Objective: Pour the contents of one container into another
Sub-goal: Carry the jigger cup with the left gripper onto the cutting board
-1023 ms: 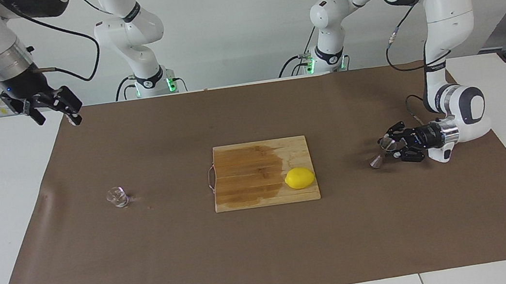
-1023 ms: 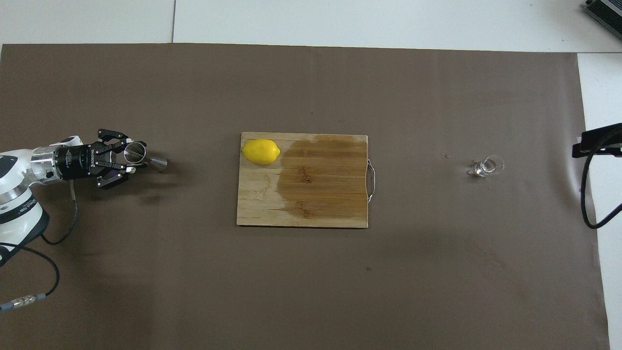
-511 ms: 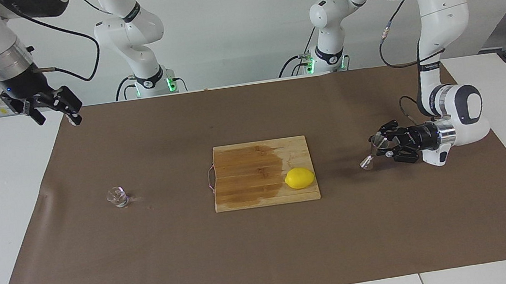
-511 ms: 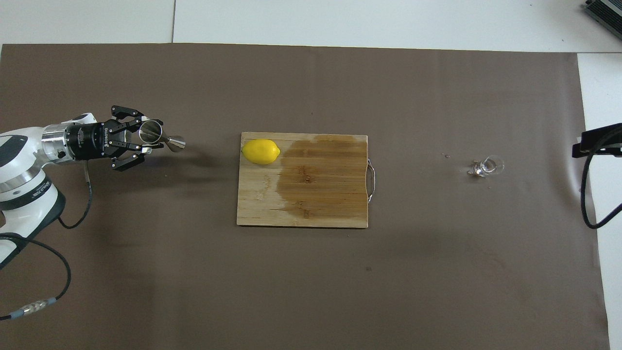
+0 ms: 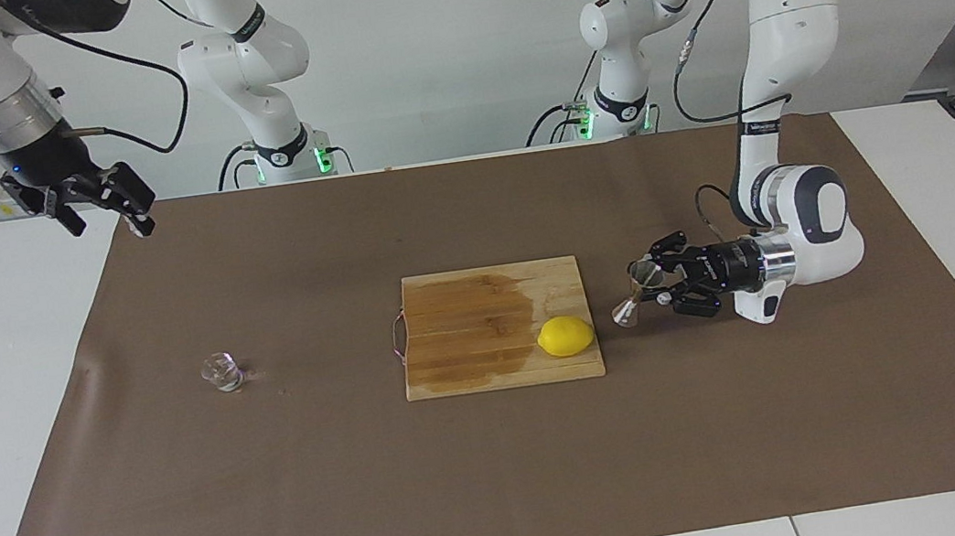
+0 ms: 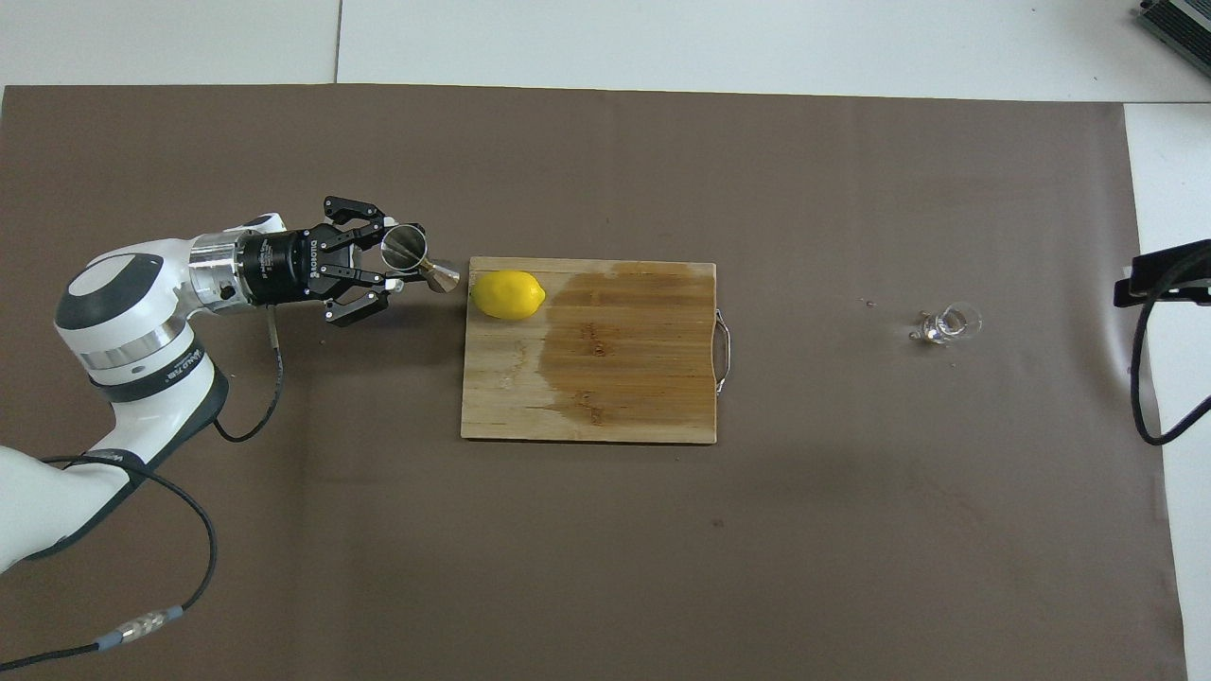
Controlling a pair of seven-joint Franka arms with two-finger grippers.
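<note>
Left gripper (image 5: 648, 290) carried well above the brown mat, wrist laid level, fingers (image 6: 402, 277) clamped on the waist of the steel jigger (image 5: 636, 293). Jigger hangs off the desk (image 5: 11, 366) with a slight tilt, one cone up and one down; a side grip at the waist likely leaves the upper mouth clear to receive a pour. Just ahead of the fingers lies the cutting board (image 5: 473, 370), with the lemon (image 5: 566, 336) on its nearest corner, close to the jigger but not touching. The clear glass cup (image 5: 222, 372) stands well away from these fingers, past the board toward the right arm's end, with a few dark specks on the mat beside it. Right gripper (image 5: 100, 202) waits, raised near the mat's edge at its own end, fingers apart and empty. Judgement: the receiver is being brought toward the cup; the pour is not yet started.
</note>
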